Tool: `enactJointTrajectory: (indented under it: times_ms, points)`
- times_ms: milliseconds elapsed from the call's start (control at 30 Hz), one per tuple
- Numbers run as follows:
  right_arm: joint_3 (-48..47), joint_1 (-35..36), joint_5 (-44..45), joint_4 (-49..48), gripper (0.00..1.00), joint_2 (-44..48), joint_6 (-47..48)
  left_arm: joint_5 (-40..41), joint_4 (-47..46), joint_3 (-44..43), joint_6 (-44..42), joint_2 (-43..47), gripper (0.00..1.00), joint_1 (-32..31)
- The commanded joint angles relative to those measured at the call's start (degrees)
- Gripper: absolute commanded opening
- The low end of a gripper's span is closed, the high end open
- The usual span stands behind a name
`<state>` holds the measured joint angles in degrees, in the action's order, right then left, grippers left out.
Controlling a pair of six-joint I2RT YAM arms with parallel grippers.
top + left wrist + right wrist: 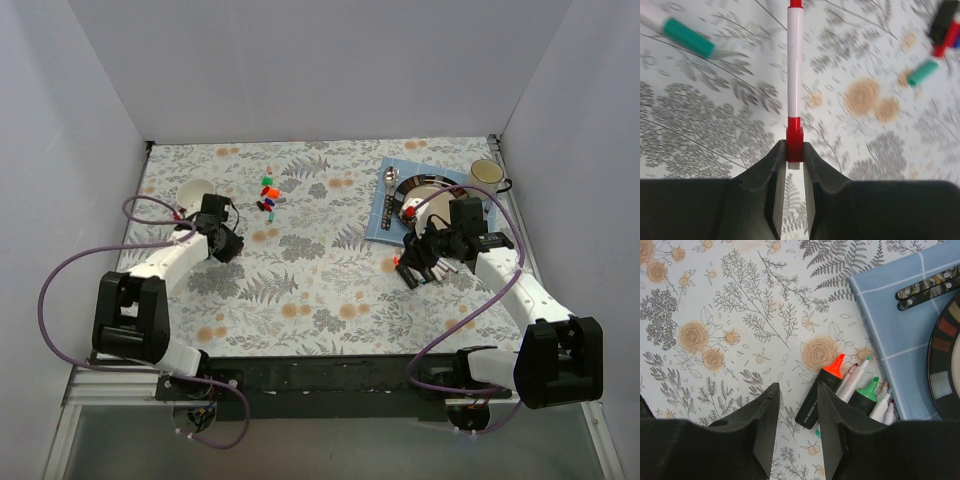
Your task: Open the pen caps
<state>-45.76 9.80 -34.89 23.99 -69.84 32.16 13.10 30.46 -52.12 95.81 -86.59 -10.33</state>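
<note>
Entry: pen-uncapping set, floral tablecloth (320,290).
Left gripper (794,146) clamped on the red end of a white pen (795,65). Right gripper (797,389) jaws apart, empty, just beside uncapped pens (850,387) at the blue napkin (890,315) edge. Loose pen caps (268,193) lie well apart, farther back.

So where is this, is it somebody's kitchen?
Probably not a real kitchen. It looks like a robot test booth made up as a dinner table: plain white walls box it in, a flowery tablecloth is spread out, and a plate and mug sit beyond two robot arms.
</note>
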Motion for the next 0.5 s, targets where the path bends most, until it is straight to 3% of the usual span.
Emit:
enactJointTrajectory:
  times_ms: [0, 67, 200, 233, 433, 467]
  points:
    - [-1.0, -0.1, -4.1, 0.6, 0.45, 2.3, 1.9, -15.4, -5.9, 4.5, -10.0, 7.3, 0.00, -2.1]
    - [-0.5, -0.1, -6.1, 0.2, 0.47, 4.2, 2.5, -19.2, -9.2, 6.3, -14.1, 11.0, 0.00, -4.4]
    - [0.9, -0.2, -10.4, -1.9, 0.52, 7.9, 2.6, -42.6, -22.6, 15.7, -21.1, 18.0, 0.00, -7.2]
    - [1.3, -0.2, -11.3, -2.7, 0.56, 8.5, 2.3, -45.4, -27.9, 16.9, -21.5, 18.9, 0.00, -8.6]
    - [5.1, -0.3, -23.1, -8.3, 0.78, 12.3, -0.2, -63.3, -37.2, 17.1, -25.8, 14.3, 0.00, -17.3]
    - [5.4, -0.3, -28.8, -7.2, 0.81, 12.1, 1.6, -66.0, -37.2, 16.7, -27.3, 12.9, 0.00, -18.1]
